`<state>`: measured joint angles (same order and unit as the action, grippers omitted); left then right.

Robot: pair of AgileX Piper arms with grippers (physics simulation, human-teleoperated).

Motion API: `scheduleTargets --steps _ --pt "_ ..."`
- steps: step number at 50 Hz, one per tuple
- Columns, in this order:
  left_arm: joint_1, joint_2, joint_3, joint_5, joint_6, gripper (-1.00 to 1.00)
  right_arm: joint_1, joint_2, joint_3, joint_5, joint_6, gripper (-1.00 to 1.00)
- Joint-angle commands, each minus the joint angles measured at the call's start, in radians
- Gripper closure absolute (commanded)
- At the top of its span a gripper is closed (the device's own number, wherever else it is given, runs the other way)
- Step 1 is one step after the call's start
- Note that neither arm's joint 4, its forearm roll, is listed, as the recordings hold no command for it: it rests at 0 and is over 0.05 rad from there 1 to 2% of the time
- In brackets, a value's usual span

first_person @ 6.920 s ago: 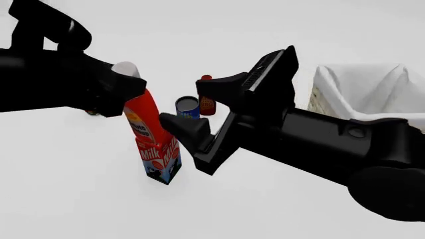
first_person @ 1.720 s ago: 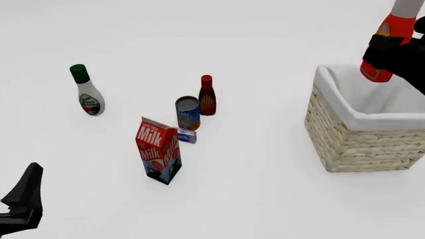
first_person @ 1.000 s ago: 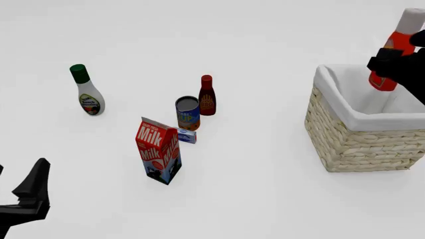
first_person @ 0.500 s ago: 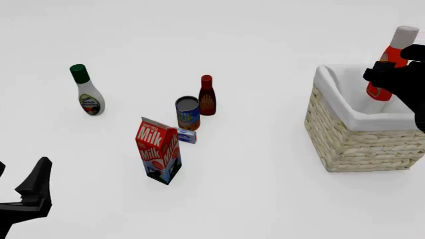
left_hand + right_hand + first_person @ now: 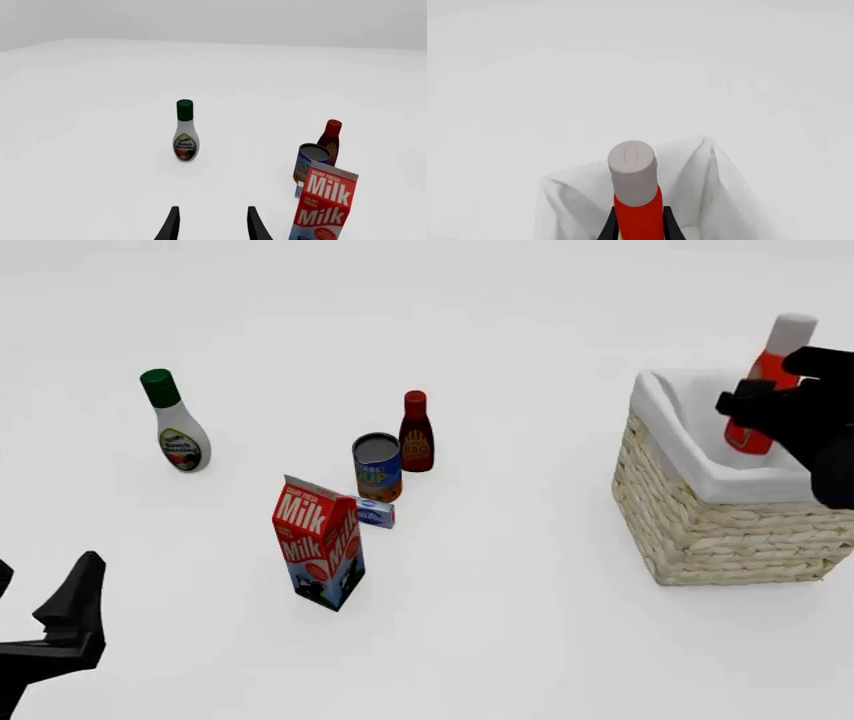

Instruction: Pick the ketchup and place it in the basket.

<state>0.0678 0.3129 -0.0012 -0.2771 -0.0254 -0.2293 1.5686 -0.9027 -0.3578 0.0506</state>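
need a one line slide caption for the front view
Right gripper lowers the ketchup into the basket; the open left gripper waits near the milk carton.

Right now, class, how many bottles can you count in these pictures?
3. The white green-capped bottle stands far left, the dark maroon bottle behind the can, the ketchup over the basket. None seems hidden.

Milk carton [image 5: 320,555]: I see it upright on the bench [image 5: 534,640], nearest me.
Small blue box [image 5: 375,513]: just behind the carton, maybe touching the can.
Can [image 5: 378,467]: upright, beside the maroon bottle [image 5: 416,432].
Green-capped white bottle [image 5: 175,423]: alone, well left.
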Motion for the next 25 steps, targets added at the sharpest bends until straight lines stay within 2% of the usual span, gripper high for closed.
scheduleTargets --steps 1,25 --pt "0.003 0.004 0.0 -0.003 -0.006 -1.0 -0.01 0.049 -0.016 -0.018 0.009 1.0" --pt "0.007 0.039 0.0 -0.031 -0.009 -1.0 -0.039 0.151 -0.06 -0.038 0.003 1.0"
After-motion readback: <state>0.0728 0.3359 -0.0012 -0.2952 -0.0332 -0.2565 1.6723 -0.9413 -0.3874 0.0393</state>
